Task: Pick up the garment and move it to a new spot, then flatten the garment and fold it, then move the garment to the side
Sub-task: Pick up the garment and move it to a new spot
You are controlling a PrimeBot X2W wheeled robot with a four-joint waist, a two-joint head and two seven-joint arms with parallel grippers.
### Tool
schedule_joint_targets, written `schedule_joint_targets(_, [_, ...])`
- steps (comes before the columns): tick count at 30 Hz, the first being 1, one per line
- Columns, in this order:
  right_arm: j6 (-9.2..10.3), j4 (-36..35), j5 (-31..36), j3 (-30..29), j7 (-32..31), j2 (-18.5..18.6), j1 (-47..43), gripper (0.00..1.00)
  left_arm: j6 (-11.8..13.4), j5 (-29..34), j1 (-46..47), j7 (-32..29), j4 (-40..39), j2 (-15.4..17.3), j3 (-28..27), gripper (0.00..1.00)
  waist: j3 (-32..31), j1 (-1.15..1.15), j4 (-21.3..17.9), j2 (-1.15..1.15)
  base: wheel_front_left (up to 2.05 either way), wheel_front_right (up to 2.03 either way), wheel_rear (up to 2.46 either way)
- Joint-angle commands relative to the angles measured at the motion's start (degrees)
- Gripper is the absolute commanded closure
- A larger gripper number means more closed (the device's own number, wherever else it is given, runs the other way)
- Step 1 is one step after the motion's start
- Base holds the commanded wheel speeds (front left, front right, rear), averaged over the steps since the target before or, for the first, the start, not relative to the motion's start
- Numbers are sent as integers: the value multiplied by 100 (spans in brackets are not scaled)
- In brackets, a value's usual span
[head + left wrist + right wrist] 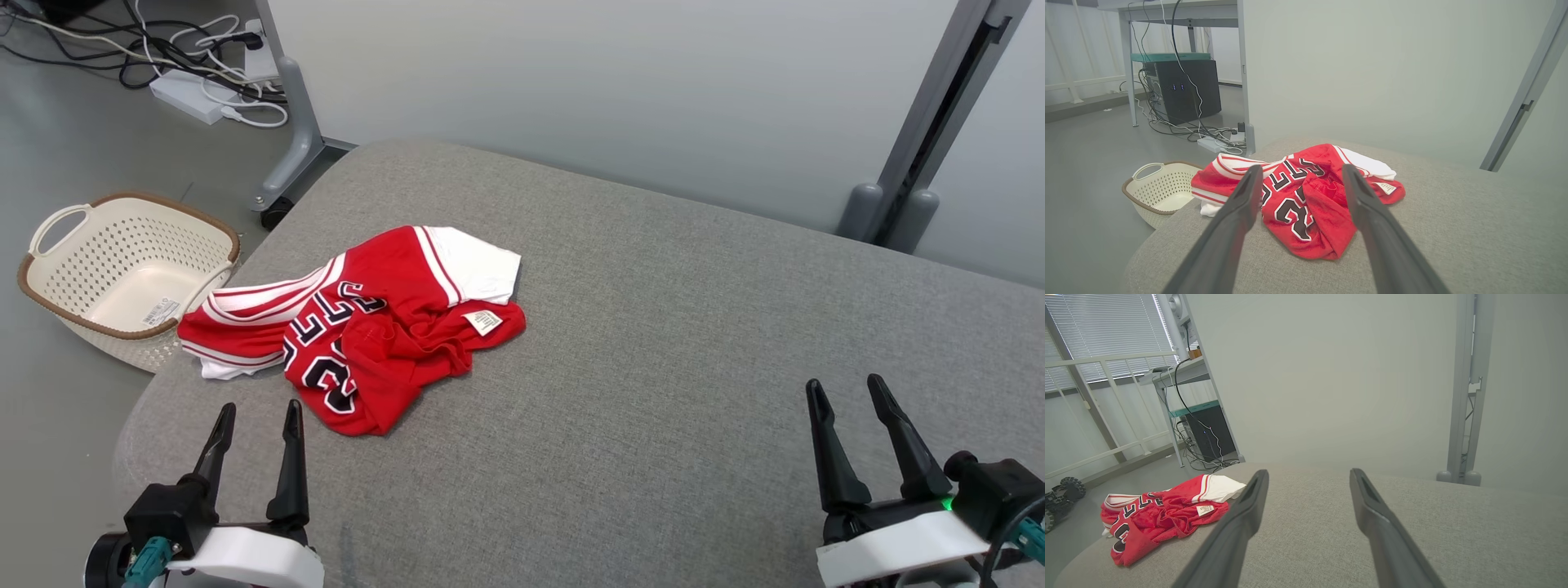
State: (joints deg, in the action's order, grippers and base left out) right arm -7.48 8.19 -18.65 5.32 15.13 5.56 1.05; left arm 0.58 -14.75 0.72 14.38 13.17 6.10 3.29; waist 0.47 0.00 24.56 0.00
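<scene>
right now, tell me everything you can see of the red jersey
The red jersey is a soft-looking sports top with red-and-white striped trim, black white-edged letters and numbers, a white panel and a small white label facing up. It lies crumpled in a heap, unfolded, on the grey padded surface near its left edge. Only that surface touches it; the open left gripper sits close by, apart.

Red, white-trimmed garment (384, 327) on grey cushion (653, 367); cream basket (122, 278).

A grey, fabric-covered padded bench (653, 367) with rounded corners carries a crumpled red-and-white jersey (384, 327). It lies by the bench's left edge, its striped end reaching that edge, a small label facing up.
</scene>
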Motion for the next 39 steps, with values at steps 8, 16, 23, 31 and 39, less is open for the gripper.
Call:
schedule_joint_targets(8, [-3,35,-55,37,9,41,85,0,25,-71,123,25,39,52,-4,0,42,0,-7,0,0,0,0])
schedule_joint_targets(16, [-4,59,-72,88,8,81,139,0,20,-95,197,36,77,75,19,0,106,0,-126,0,0,0,0])
schedule_joint_targets(23, [-3,77,-85,143,8,61,238,0,-50,-15,584,-69,119,208,113,0,259,0,-407,0,0,0,0])
schedule_joint_targets(31, [-3,81,-104,185,8,94,430,0,-43,-123,1532,-804,362,495,23,0,622,0,-859,0,0,0,0])
schedule_joint_targets(39, [-4,59,-130,283,9,112,710,0,-223,-473,2637,-1801,997,861,-186,0,1078,0,-1405,0,0,0,0])
